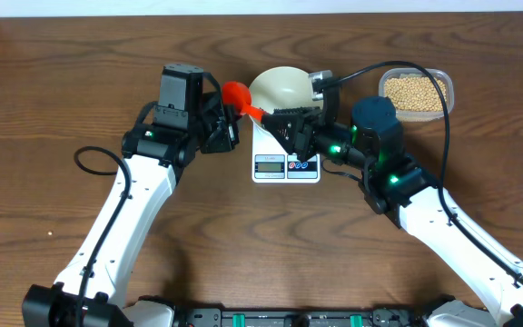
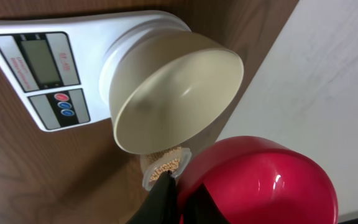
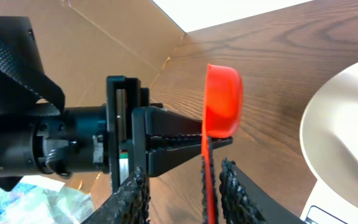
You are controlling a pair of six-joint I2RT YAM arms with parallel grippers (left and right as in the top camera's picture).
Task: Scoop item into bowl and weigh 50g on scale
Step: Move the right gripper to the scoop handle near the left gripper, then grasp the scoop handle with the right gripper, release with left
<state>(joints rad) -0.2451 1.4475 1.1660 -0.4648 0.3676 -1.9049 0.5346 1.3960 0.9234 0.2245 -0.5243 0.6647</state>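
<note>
I judge this the scoop handover: right hand point(image 3: 184, 167) wide astride the red scoop point(image 3: 222, 99), left hand point(image 2: 169, 183) narrow at its neck, grip untellable. Next: firm grasp, then soybeans point(image 1: 413, 88).

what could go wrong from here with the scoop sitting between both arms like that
1. The left fingers hold the red scoop, and its handle runs between the open right fingers, nearer one than the other. If the left lets go before the right has closed squarely, the scoop may twist or drop.
2. Both arms crowd the bowl on the scale. A bump could shift the bowl and spoil the reading.
</note>
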